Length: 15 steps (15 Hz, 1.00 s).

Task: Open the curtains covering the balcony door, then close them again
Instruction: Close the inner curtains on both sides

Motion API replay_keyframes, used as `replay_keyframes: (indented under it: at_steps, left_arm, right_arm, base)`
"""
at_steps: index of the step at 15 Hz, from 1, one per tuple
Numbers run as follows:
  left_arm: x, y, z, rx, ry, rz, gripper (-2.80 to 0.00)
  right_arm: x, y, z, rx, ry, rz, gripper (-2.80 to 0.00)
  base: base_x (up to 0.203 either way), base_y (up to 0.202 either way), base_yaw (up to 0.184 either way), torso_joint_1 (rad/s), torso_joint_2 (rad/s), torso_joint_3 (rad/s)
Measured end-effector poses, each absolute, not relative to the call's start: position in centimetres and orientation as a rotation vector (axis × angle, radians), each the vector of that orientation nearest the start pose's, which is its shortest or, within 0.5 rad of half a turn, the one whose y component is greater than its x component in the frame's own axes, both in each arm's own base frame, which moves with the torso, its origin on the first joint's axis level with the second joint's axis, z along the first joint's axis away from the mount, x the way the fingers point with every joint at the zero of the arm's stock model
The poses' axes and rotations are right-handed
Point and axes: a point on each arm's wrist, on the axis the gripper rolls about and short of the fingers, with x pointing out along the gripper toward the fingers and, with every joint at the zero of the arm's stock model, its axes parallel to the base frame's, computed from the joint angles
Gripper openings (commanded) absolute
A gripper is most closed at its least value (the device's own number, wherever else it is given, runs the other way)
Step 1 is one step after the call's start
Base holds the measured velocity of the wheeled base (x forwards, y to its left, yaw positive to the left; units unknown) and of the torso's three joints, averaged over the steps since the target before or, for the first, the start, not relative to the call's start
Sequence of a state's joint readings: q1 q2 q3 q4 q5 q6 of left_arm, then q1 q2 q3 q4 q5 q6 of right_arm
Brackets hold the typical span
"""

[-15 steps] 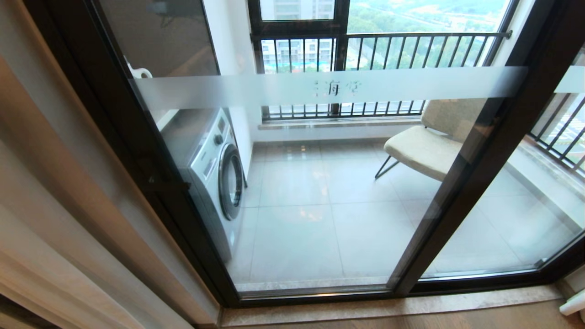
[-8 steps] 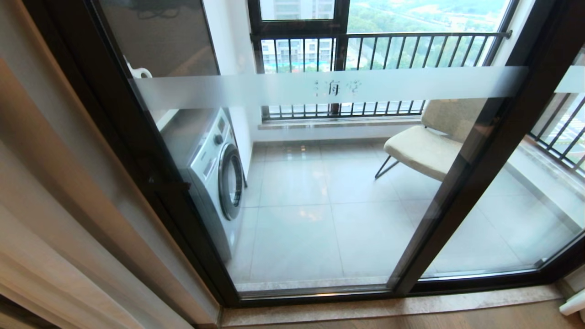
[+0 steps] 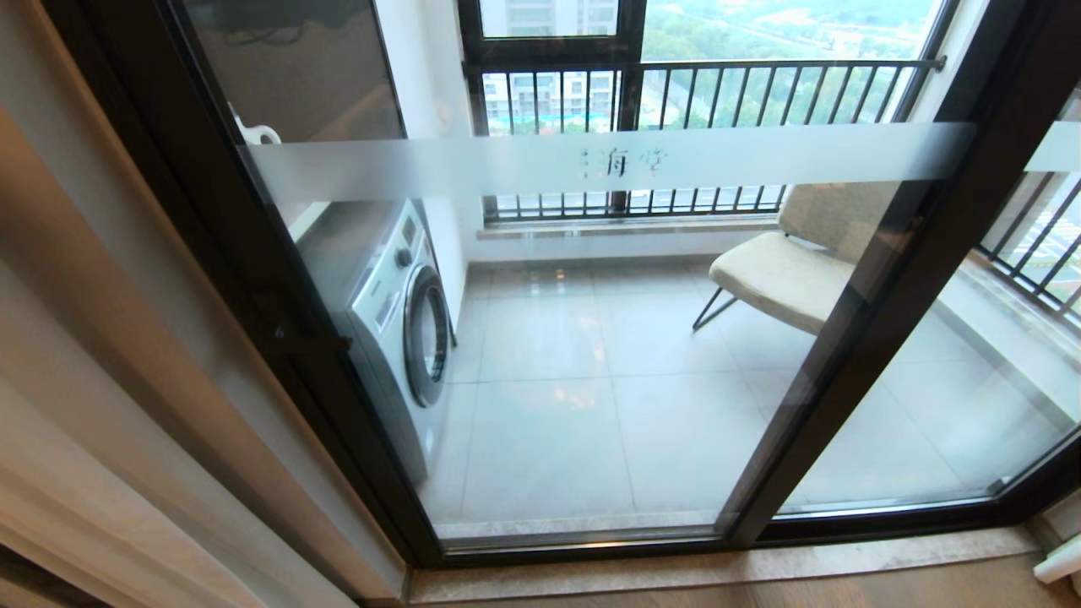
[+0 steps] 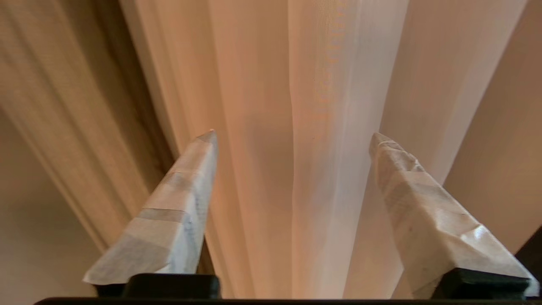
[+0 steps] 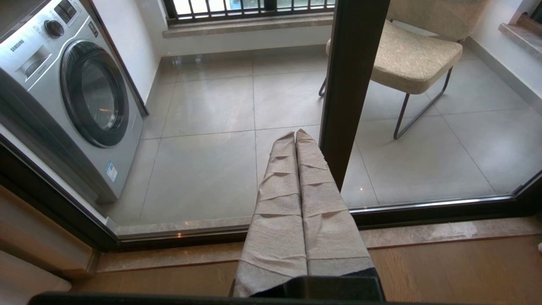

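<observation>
The head view matches the picture of a second ago: the balcony door (image 3: 591, 338) stands bare, its dark frames and the frosted band (image 3: 608, 160) with small characters in the same place, and the curtains (image 3: 110, 397) are bunched against the edge at nine o'clock, leaving the glass uncovered. Only the dark reflection in the pane at eleven o'clock has changed shape slightly. Behind the glass the Samsung washing machine (image 3: 405, 329) sits at nine o'clock of the picture's middle, the beige chair (image 3: 785, 279) at two o'clock, and the railing (image 3: 709, 93) at twelve o'clock. Neither arm shows in the head view.

In the left wrist view the left gripper (image 4: 292, 135) has its tape-wrapped fingers (image 4: 178, 203) spread wide, with nothing clamped. Between and beyond them hang the sheer white folds (image 4: 322, 127), with the thicker beige drape (image 4: 63, 106) at ten o'clock.

The right gripper (image 5: 295, 133) has its fingers pressed together, empty, pointing down at the tiled balcony floor (image 5: 211, 161) through the glass, just beside the door's dark upright (image 5: 351, 84).
</observation>
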<state>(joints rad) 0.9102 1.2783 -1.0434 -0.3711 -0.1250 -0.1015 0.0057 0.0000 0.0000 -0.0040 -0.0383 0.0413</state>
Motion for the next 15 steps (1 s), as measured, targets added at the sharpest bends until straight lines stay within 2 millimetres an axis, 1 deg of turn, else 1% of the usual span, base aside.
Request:
replay_keyframes:
  at_steps: [7, 11, 12, 15]
  left_arm:
    - [17.0, 20.4, 33.1, -0.03, -0.155, 0.73, 0.0]
    - [19.3, 22.1, 32.9, -0.036, -0.147, 0.709, 0.0]
    - [19.6, 22.3, 32.7, -0.039, -0.141, 0.703, -2.8]
    - [20.4, 22.4, 32.3, -0.047, -0.129, 0.688, -2.8]
  right_arm:
    - [-2.3, -0.1, 7.6, 0.041, -0.004, -0.032, -2.8]
    - [-2.3, -0.1, 7.6, 0.041, -0.004, -0.032, -2.8]
    - [-2.3, -0.1, 7.6, 0.041, -0.004, -0.032, -2.8]
    - [-2.3, -0.1, 7.6, 0.041, -0.005, -0.033, -2.8]
  base:
    - [0.0, 0.0, 0.0, 0.0, 0.0, 0.0]
    - [0.0, 0.0, 0.0, 0.0, 0.0, 0.0]
    - [0.0, 0.0, 0.0, 0.0, 0.0, 0.0]
    - [0.0, 0.0, 0.0, 0.0, 0.0, 0.0]
